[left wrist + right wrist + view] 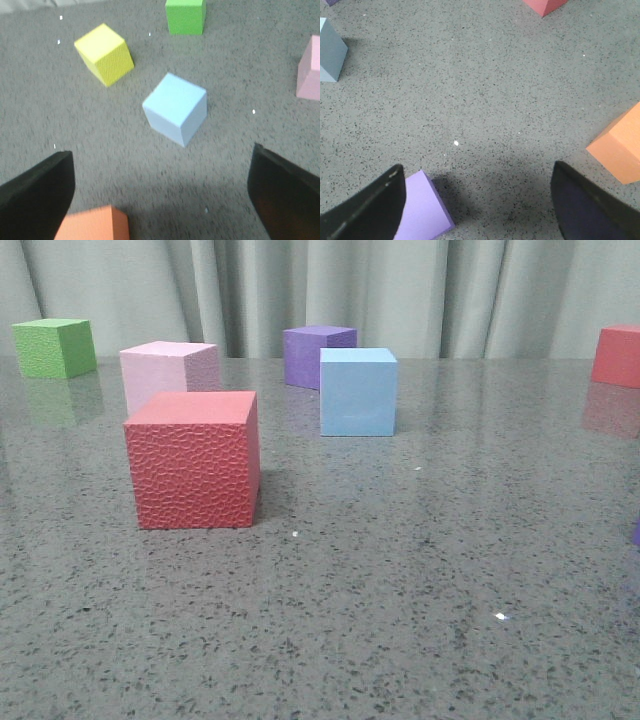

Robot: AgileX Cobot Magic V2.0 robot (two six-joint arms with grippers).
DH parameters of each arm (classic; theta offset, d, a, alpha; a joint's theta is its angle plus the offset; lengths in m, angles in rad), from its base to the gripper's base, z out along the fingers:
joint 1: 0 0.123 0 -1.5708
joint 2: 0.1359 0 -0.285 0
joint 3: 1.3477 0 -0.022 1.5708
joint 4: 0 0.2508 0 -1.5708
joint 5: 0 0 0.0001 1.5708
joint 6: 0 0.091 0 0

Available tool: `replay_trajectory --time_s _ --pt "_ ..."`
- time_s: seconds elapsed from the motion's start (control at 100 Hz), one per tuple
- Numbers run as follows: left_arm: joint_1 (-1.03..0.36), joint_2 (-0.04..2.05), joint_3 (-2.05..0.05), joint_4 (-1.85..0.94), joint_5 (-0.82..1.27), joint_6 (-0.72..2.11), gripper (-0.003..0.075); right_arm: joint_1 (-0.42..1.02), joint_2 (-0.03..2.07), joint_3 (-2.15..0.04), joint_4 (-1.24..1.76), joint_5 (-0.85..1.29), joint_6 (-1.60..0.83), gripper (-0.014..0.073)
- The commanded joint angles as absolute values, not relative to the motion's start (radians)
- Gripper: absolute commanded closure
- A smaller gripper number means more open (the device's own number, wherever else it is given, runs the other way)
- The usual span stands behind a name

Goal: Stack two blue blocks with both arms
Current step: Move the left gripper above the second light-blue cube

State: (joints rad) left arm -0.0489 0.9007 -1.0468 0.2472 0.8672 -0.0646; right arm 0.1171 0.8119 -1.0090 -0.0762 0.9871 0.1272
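One pale blue block (358,391) stands on the grey table mid-way back in the front view, just in front of a purple cube (319,355). It also shows at the edge of the right wrist view, blue block (330,50), far from my right gripper (477,172). That gripper hangs open over bare table. In the left wrist view a blue block (175,107) sits alone, turned corner-on, a short way ahead of my left gripper (161,167), which is open and empty. Neither gripper shows in the front view.
A red textured cube (193,459), a pink cube (168,373), a green cube (54,347) and a red cube (617,355) stand on the table. A yellow cube (104,54) and an orange cube (93,225) lie near the left gripper. A lilac cube (422,212) lies beside the right gripper's finger, and an orange cube (620,147) lies farther off.
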Motion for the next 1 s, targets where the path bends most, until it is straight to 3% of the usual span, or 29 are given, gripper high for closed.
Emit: replay_trajectory --time_s 0.0,0.64,0.99 --pt "-0.046 0.966 -1.14 0.261 0.795 -0.024 0.0047 0.11 0.806 -1.032 -0.079 0.921 0.118 0.0001" --pt "-0.032 1.453 -1.524 0.117 1.045 0.288 0.0048 0.13 0.806 -1.032 -0.078 0.92 0.118 0.0001" --pt "0.028 1.543 -1.585 0.068 1.114 0.411 0.0048 0.13 0.806 -1.032 -0.076 0.92 0.118 0.0001"
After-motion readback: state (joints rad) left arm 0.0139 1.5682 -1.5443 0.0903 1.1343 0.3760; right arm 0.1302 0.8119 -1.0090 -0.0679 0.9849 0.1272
